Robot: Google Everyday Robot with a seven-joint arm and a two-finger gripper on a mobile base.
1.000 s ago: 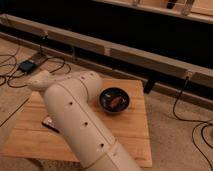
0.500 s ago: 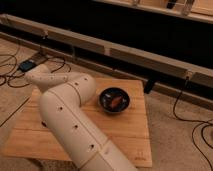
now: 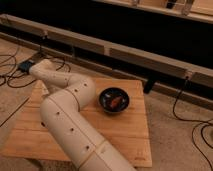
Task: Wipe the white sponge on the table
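White sponge location: not visible anywhere in the frame. By judgement it lies behind the arm, on the left part of the table.

1. Far left of frame. A small black box [image 3: 25,65] sits on the floor among dark cables [image 3: 12,80], off the table's upper-left corner.

2. Left to centre. The thick cream-coloured jointed robot arm [image 3: 65,105] rises from the bottom centre of the frame, crosses the light bamboo-coloured plank-topped table [image 3: 125,132] and bends at the upper left, near the table's far left corner. The gripper is concealed behind these arm segments, so its exact place over that left side cannot be fixed. Its fingers are together. Whether they are clamped on the white sponge cannot be told.

3. Centre. A round dark bowl [image 3: 114,100] stands on the table just right of the arm, holding a reddish-brown item [image 3: 116,102]. It is apart from the arm.

4. Right of frame. Another dark cable [image 3: 176,102] trails across the floor beside the table.

Task status (judgement): the arm is positioned over the table, consistent with either a grasp or a wiping stroke on the hidden left portion. No wiped area can be verified. The wiping pass across the tabletop should be treated as not yet confirmed. The bowl limits sweeping room to the right.
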